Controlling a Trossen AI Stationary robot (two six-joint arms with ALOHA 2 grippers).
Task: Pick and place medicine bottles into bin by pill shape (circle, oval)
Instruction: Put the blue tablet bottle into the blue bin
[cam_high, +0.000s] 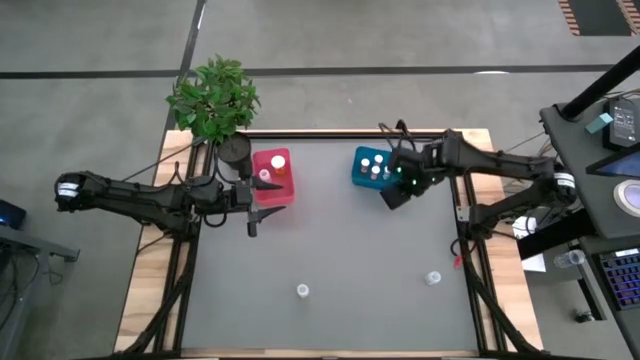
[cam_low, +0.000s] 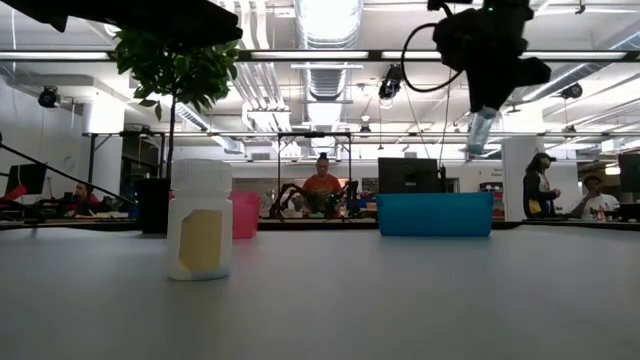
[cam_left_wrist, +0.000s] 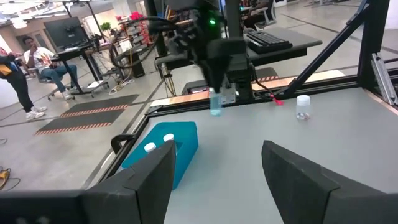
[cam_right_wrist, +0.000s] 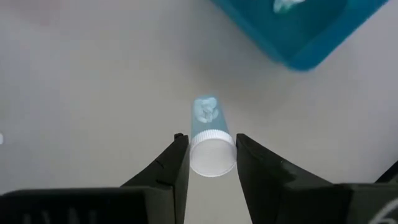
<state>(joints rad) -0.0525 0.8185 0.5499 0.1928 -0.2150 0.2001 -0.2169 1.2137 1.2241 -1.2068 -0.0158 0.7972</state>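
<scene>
My right gripper (cam_right_wrist: 211, 155) is shut on a clear medicine bottle (cam_right_wrist: 206, 118) with a white cap. It holds the bottle high above the table, just beside the teal bin (cam_high: 368, 168), which has several bottles in it. The pink bin (cam_high: 272, 180) also holds bottles. My left gripper (cam_left_wrist: 217, 180) waits open and level next to the pink bin (cam_low: 243, 215). Two more bottles stand upright on their bases on the table, one (cam_high: 302, 290) near the front middle and one (cam_high: 432, 278) at the front right. My right gripper pinches the bottle's white cap (cam_right_wrist: 212, 157) between its two fingers, one on each side. The fingers come from above, pointing steeply down. The bottle hangs cap-up below them (cam_low: 480, 130), lifted clear of the table, its clear body tilted a little.
A potted plant (cam_high: 215, 100) stands at the table's far left corner, behind the pink bin. The wide grey table top (cam_high: 340, 250) between the bins and the front edge carries only the two loose bottles. People sit and stand in the room beyond the table.
</scene>
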